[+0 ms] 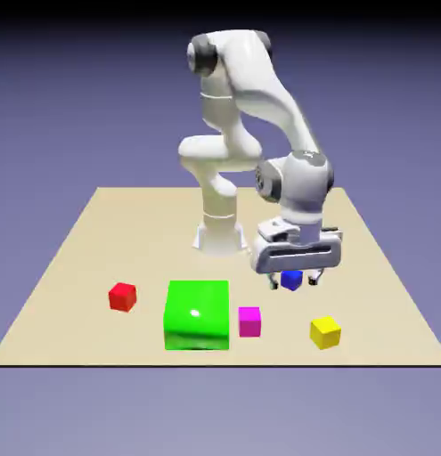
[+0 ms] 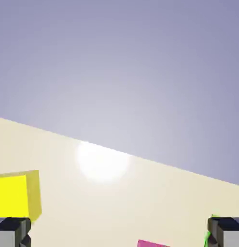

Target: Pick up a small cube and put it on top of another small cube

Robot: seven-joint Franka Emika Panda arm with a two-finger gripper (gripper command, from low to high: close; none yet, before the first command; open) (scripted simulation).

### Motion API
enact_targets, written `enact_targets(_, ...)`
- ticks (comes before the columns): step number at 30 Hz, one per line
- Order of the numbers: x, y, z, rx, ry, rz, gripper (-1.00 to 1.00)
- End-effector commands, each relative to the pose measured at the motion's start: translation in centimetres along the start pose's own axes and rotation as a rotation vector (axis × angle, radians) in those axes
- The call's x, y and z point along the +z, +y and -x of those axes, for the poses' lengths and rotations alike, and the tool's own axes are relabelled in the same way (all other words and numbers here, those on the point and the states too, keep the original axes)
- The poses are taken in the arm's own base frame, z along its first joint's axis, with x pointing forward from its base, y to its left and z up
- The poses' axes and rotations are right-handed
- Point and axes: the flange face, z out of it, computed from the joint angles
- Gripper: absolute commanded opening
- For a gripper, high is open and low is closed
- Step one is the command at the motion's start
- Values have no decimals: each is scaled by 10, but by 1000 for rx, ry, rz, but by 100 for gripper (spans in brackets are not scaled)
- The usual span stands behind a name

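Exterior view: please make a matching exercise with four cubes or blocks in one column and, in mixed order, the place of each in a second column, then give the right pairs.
Things:
1. red cube
2. green block
3. yellow cube
4. blue cube

Places, in the exterior view:
A. under the open claw, partly hidden by it
B. farthest to the view's left
C. farthest to the view's right, near the table's front edge
D. between the red cube and the magenta cube

Pairs: 1-B, 2-D, 3-C, 4-A
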Motion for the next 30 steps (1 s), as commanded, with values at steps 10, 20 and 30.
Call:
enact_targets(10, 79, -78, 38, -76, -245, 183, 0)
enact_targets(20, 109, -81, 45, -79, -263, 197, -100)
enact_targets(30, 53, 47, -6, 661, -384, 90, -100)
